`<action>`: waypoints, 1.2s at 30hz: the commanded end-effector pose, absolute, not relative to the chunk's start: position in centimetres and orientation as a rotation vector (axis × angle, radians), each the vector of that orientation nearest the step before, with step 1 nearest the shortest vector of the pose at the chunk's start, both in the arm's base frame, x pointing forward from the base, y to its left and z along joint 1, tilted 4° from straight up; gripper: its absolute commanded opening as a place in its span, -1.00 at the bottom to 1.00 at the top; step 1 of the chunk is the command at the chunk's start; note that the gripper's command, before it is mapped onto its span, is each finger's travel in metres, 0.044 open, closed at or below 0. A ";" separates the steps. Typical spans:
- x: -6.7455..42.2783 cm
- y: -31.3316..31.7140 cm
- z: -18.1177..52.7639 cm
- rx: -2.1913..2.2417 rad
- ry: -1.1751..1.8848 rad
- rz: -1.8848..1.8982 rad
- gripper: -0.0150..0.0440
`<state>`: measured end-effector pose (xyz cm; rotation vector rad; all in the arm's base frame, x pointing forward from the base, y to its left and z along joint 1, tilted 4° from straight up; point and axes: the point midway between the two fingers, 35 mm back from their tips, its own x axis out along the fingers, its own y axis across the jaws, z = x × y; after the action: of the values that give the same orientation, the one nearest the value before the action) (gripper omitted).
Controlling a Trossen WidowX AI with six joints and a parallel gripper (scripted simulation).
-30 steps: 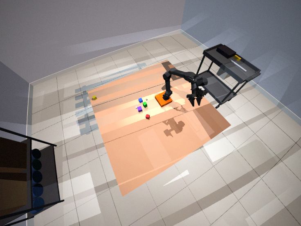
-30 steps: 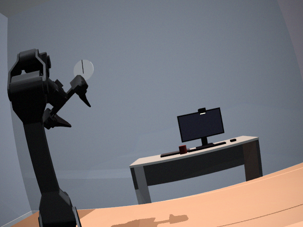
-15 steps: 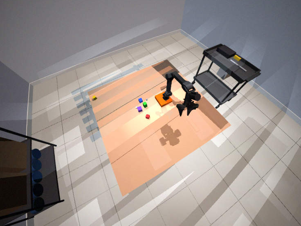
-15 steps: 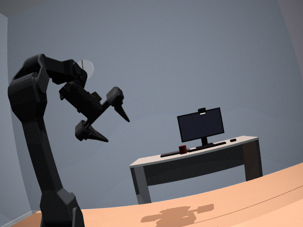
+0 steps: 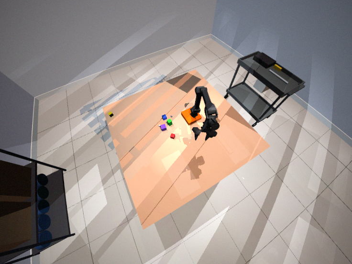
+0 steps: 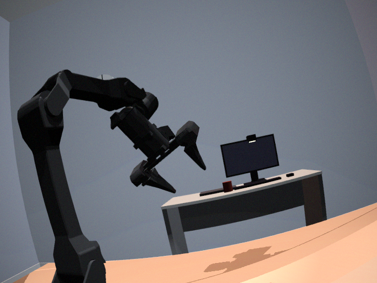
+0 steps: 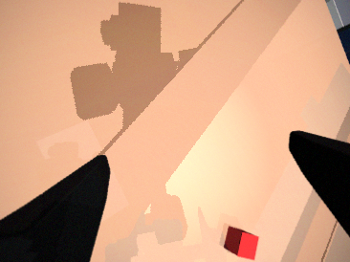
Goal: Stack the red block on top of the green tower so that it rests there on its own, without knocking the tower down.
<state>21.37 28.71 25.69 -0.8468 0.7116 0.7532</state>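
Note:
The small red block (image 5: pixel 172 136) (image 7: pixel 241 243) lies on the orange table top (image 5: pixel 211 170), on its own. The green tower (image 5: pixel 169 122) stands upright a short way behind it, between other coloured blocks. My gripper (image 5: pixel 202 137) (image 6: pixel 189 180) (image 7: pixel 198 151) is open and empty. It hangs in the air above the table, to the right of the red block and apart from it. In the wrist view the red block shows at the bottom edge, below and right of the middle between the fingers. The green tower is out of the wrist view.
A blue block (image 5: pixel 164 116) and a purple block (image 5: pixel 163 126) sit close beside the green tower. A yellow block (image 5: pixel 110 114) lies far left. The arm stands on an orange base (image 5: pixel 188 117). A dark cart (image 5: pixel 264 78) stands right, a shelf (image 5: pixel 49 199) left, and a desk (image 6: pixel 245 194) behind.

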 end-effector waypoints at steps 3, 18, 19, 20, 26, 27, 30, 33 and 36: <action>24.2 26.2 22.8 -0.849 0.842 0.707 1.00; 30.2 17.4 16.4 -0.711 1.160 0.584 1.00; 30.5 16.8 16.0 -0.698 1.178 0.580 1.00; 30.8 16.2 15.6 -0.685 1.196 0.577 1.00; 31.9 13.0 13.7 -0.621 1.291 0.558 1.00; 32.1 12.3 13.3 -0.608 1.311 0.554 1.00; 32.5 10.2 12.2 -0.566 1.369 0.544 1.00; 32.7 8.1 11.2 -0.517 1.425 0.535 1.00; 32.7 6.0 10.2 -0.462 1.477 0.529 1.00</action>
<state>32.84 7.48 11.10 -0.5052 1.4327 0.5256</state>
